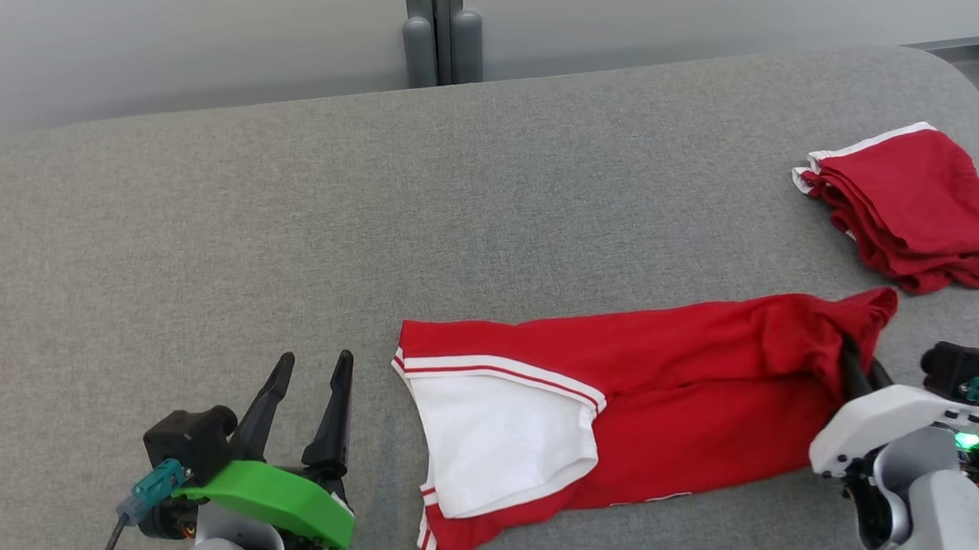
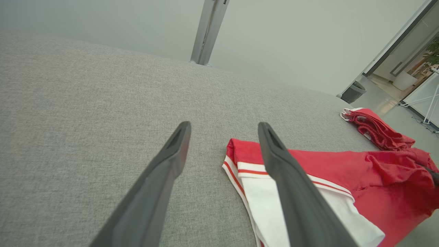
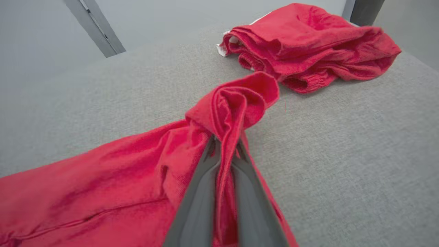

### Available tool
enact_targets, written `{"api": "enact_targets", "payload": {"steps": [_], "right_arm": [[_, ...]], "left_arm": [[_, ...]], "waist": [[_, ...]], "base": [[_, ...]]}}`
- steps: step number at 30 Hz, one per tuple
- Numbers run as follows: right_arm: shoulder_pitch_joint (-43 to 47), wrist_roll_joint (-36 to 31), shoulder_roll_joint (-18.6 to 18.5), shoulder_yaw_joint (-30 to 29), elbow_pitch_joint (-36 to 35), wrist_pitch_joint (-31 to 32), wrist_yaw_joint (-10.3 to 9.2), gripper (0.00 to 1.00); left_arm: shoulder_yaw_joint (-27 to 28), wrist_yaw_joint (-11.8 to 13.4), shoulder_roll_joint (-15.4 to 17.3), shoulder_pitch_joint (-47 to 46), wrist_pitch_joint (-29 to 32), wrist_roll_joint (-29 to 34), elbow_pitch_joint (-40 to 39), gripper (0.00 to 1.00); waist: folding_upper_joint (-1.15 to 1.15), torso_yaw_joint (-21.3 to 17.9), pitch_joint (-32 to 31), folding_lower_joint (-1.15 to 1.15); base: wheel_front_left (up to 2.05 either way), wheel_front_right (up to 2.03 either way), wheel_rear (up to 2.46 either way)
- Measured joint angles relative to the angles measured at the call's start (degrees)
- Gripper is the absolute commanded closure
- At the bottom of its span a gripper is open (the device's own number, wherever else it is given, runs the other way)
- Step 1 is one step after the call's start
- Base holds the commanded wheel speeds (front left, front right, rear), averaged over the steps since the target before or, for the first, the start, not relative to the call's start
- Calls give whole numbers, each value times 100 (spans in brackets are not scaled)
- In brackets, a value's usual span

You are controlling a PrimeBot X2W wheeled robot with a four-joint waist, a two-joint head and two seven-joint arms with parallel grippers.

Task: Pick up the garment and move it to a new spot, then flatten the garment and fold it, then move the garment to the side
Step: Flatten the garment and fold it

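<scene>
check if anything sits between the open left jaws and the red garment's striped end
Nothing visible does: only bare grey cushion lies between the left gripper and the striped hem of the garment.

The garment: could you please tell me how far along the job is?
Done: a folded pile lies apart at the far right, and the garment lies part-folded into a long strip. In hand: the right gripper is shut on its bunched end; the left gripper hangs open beside the white end. Left: finishing the fold, moving aside.

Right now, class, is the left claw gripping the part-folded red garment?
No, the left claw stands open beside the garment, apart from its edge.
</scene>
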Motion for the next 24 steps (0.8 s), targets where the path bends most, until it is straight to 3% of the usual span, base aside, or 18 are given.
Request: {"api": "enact_targets", "payload": {"steps": [12, 24], "right_arm": [[330, 709, 183, 1929, -1385, 549, 0, 100], [130, 2045, 193, 3707, -1095, 152, 0, 100]], "left_arm": [[-62, -42, -37, -38, 2, -10, 81, 0], [-121, -97, -143, -36, 3, -35, 163, 0]], "waist": [[0, 229, -150, 0], [0, 623, -287, 0]], "base": [[0, 0, 0], [0, 0, 0]]}}
